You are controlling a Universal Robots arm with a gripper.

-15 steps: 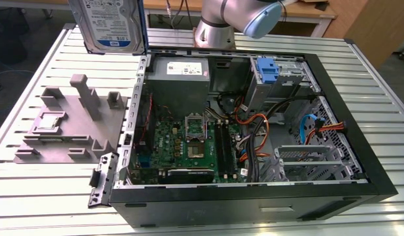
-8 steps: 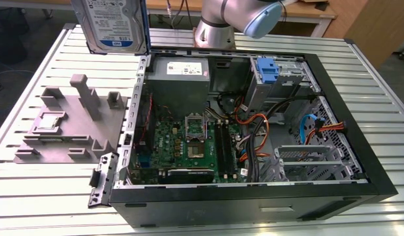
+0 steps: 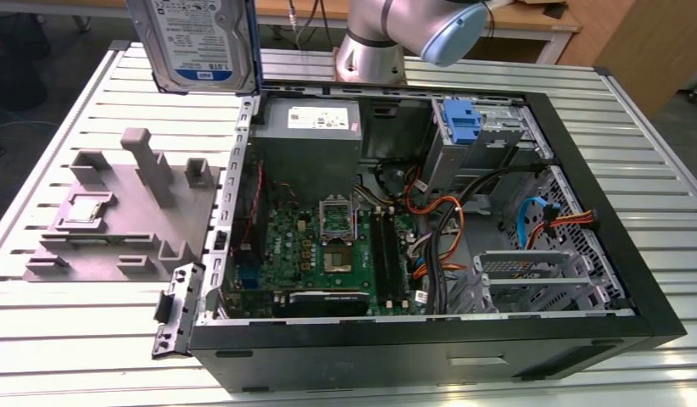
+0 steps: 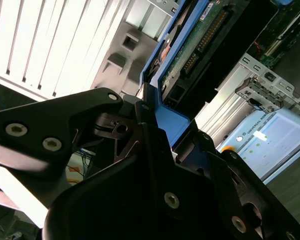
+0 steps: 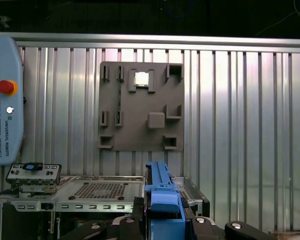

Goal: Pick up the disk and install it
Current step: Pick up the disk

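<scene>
The disk (image 3: 197,41), a silver-grey drive with a white-and-blue label and a blue carrier frame, hangs upright in the air above the far corner of the open computer case (image 3: 416,332), at the exterior view's left. In the second wrist view my gripper (image 4: 155,107) is shut on the disk (image 4: 190,55) at its blue frame, and the green circuit-board side shows. In the first wrist view the disk (image 5: 162,197) stands edge-on between my black fingers (image 5: 134,220).
A grey fixture plate (image 3: 122,212) lies on the slatted table beside the case, with a small silver chip (image 5: 141,78) in one pocket. A bare blue bracket (image 3: 463,121) sits in the drive cage. The arm's base (image 3: 371,51) stands behind the case. A teach pendant (image 5: 4,100) lies nearby.
</scene>
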